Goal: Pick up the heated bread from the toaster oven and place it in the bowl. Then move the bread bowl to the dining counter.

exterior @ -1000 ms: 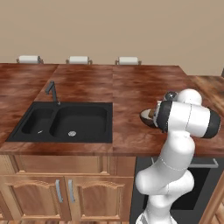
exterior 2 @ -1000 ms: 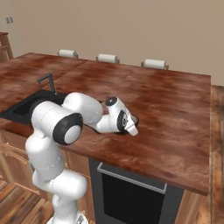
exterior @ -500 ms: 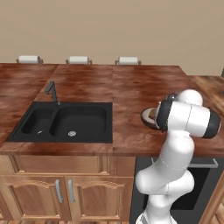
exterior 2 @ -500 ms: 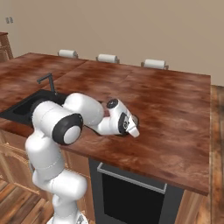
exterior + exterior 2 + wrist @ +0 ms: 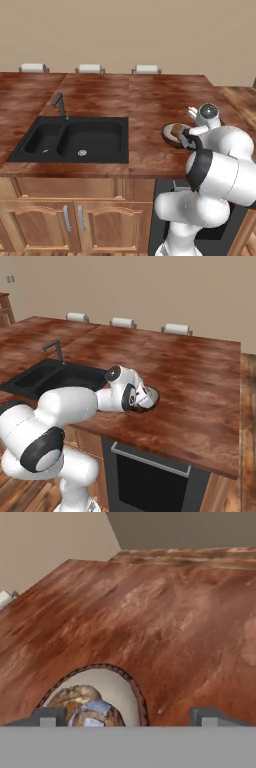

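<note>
**One bowl set down, pincer wide**

Left base view: the bowl (image 5: 169,134) sits on the surface (image 5: 150,95) close to its front edge and toward its right end, well to the right of the sink (image 5: 75,140). The bread (image 5: 178,130) lies inside it. The bowl is in the same place as a second ago, while the arm (image 5: 220,170) has folded lower and nearer the front edge. From that I judge the bowl is no longer being carried.

Right base view: the hand lies low over the surface, just beside the bowl on the side toward the sink. A dark arc of the bowl's rim (image 5: 154,397) shows past the hand, near the front edge.

Hand view: the pincer (image 5: 128,714) is spread wide and holds nothing. One tip is over the bowl (image 5: 112,687) near the bread (image 5: 75,698), and the other is over bare wood. The rim passes between the two tips. I cannot tell whether either tip touches it.

With the bread in the bowl and the bowl resting on the right surface, the task looks nearly finished. What seems left is to pull the hand away without catching the rim, since a nudge could slide the bowl toward the front edge.
</note>
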Tool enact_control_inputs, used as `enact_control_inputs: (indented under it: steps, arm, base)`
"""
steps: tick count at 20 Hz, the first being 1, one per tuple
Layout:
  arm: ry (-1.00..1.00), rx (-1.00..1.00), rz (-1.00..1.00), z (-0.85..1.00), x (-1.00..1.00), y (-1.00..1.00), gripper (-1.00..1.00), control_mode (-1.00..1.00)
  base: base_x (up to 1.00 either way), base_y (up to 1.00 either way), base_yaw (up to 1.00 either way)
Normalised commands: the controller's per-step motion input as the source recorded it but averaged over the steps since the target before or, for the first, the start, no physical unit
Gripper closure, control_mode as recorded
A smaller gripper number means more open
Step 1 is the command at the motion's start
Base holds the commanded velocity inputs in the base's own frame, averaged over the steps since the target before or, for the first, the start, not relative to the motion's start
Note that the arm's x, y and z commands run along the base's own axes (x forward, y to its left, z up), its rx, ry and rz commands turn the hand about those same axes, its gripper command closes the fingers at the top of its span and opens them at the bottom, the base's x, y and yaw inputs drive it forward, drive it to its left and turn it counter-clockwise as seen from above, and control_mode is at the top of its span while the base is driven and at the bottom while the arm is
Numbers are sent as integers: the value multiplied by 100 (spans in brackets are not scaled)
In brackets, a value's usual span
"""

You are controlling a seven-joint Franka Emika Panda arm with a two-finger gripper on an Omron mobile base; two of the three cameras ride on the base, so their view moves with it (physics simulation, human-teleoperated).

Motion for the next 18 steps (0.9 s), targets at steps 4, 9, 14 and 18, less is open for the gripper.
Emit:
enact_control_inputs:
  steps: [4,9,14,18]
  arm:
    - [-36,-10,0,99,-98,48,-100,-100]
    - [-52,-17,0,100,-80,54,-100,-100]
    - [-53,-18,0,100,-50,52,-100,-100]
    - [-41,-10,1,61,-36,38,-100,-100]
  base:
    - [0,0,0]
    - [0,0,0]
    - [0,0,0]
    - [0,0,0]
